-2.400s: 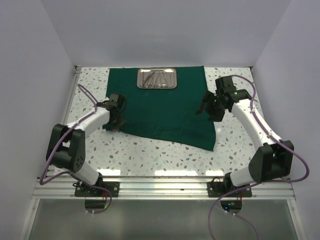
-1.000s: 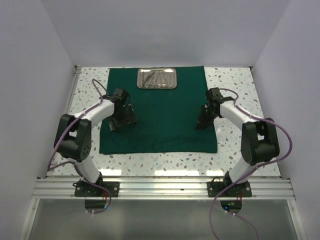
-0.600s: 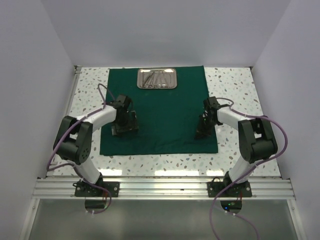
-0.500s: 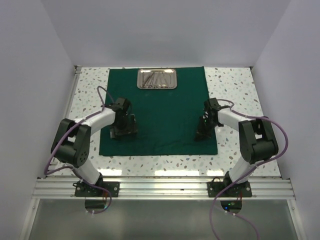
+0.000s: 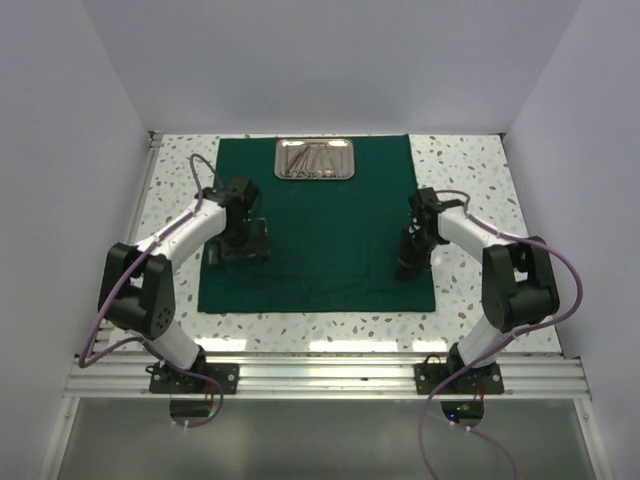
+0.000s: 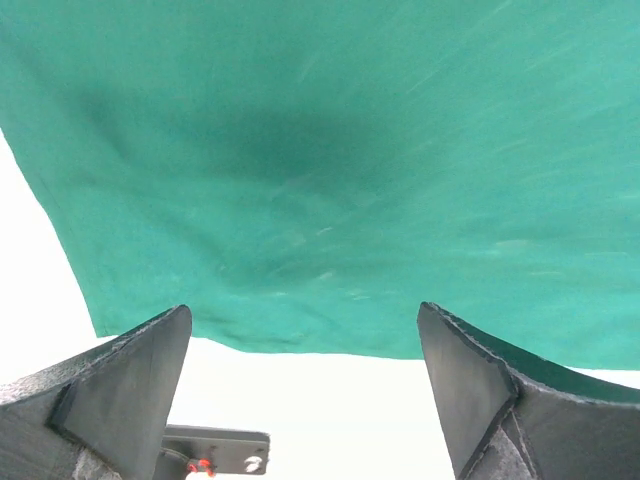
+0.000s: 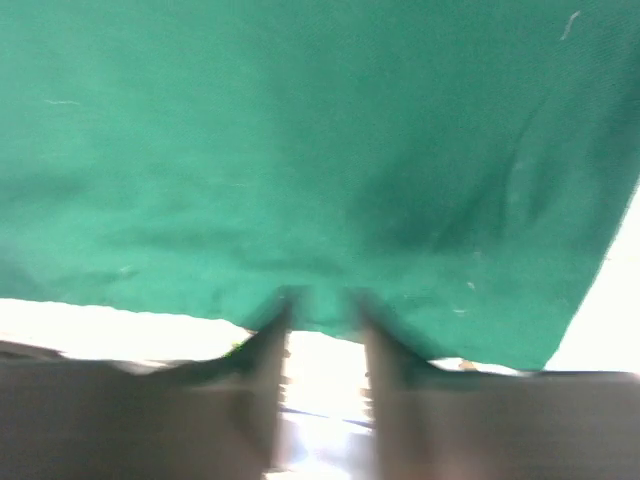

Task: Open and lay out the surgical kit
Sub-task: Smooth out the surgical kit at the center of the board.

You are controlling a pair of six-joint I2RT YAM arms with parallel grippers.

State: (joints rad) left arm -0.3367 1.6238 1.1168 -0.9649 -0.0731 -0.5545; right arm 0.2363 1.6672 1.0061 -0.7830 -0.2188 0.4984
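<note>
The surgical kit's dark green cloth (image 5: 330,230) lies spread flat on the table. At its far edge stands the shiny steel tray (image 5: 278,160), holding slim silver instruments (image 5: 315,158). My left gripper (image 5: 240,250) hovers over the cloth's near left part. In the left wrist view it (image 6: 305,345) is wide open, with cloth (image 6: 350,150) and white table between its fingers. My right gripper (image 5: 407,265) sits low at the near right corner. The right wrist view is blurred, but its fingers (image 7: 322,320) stand apart at the hem of the cloth (image 7: 300,130), with a bright gap between them.
Speckled white table (image 5: 480,180) borders the cloth on both sides and in front. An aluminium rail (image 5: 330,375) with both arm bases runs along the near edge. White walls close in the left, right and far sides.
The cloth's skewed near edge has been drawn forward and now lies straight and flat. The right gripper's jaws have parted off the cloth hem. The left gripper has shifted slightly away and opened wider.
</note>
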